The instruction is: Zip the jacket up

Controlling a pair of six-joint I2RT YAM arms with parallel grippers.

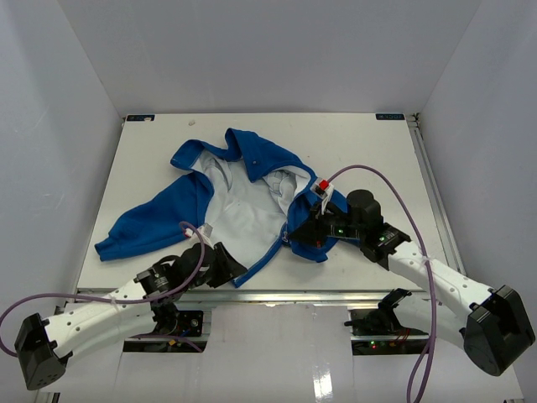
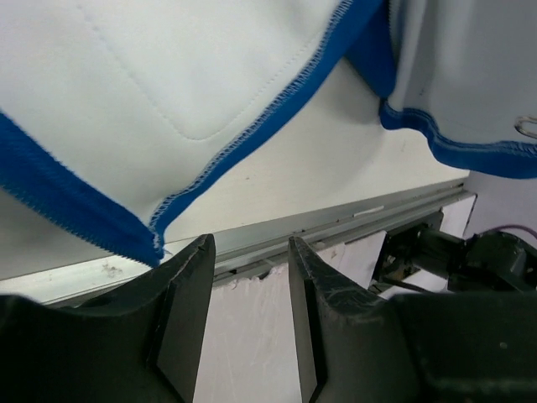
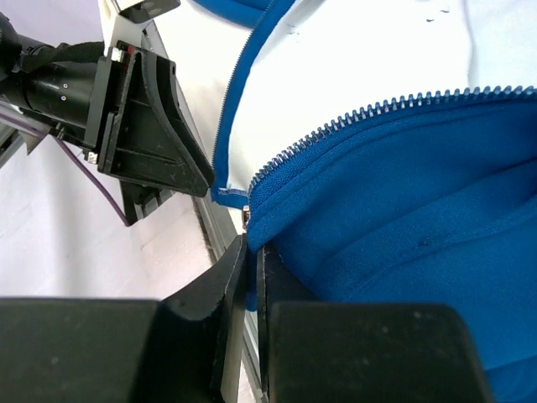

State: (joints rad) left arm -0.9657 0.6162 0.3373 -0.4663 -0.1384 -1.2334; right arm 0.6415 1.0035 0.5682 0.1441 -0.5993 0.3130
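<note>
The bright-blue jacket is lying open on the white table, with its pale grey-white lining facing up. One long sleeve is stretching out to the left, and the collar end is pointing to the far side. The front is not zipped. The light zipper teeth are running along the right front edge, which is lying bunched, and the two edges are coming close together only at the bottom hem.

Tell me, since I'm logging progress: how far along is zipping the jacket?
Done: nothing zipped; the jacket lies open, lining up. In hand: the right end effector pinches the lower end of one zipper side; the left end effector stands open, empty, by the other front corner. Left: join both halves and zip upward.
</note>
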